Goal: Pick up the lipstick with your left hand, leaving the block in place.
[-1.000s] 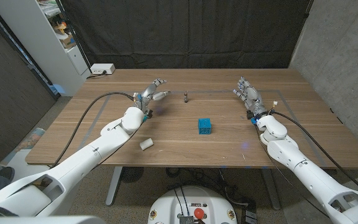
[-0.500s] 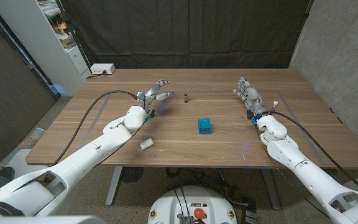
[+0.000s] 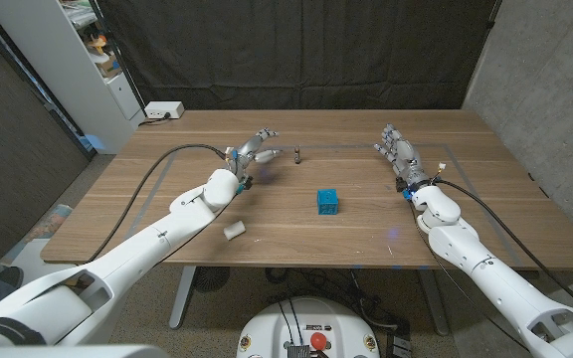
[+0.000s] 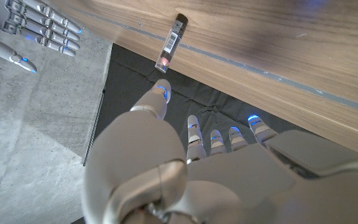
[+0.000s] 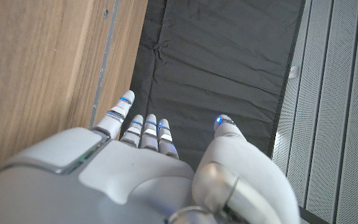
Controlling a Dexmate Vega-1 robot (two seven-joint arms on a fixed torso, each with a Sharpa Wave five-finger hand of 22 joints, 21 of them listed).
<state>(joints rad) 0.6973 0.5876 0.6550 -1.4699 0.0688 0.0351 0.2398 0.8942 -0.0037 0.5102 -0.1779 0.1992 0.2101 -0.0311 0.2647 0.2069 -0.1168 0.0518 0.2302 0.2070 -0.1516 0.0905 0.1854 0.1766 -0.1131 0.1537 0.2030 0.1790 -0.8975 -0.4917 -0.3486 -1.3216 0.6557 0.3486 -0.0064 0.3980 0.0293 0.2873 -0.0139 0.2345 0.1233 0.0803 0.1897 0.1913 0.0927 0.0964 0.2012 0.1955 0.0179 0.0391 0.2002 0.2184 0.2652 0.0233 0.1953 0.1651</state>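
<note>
My left robot hand point(image 3: 254, 145) hovers empty, fingers spread, near the lipstick point(image 3: 297, 154), upright on the worktop point(image 3: 366, 239). It looks light, slick, tippy (pinch mid-barrel).

Wooden table point(image 3: 167, 214) before black curtain point(image 3: 296, 50). Concrete wall point(image 3: 545, 80) on right, white shelf point(image 3: 93, 60) on left. White box point(image 3: 163, 110) at table's far left corner. Grey floor point(image 3: 58, 214) below.

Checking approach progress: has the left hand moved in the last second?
Yes. The left hand has moved closer to the standing lipstick, which has not shifted.
</note>
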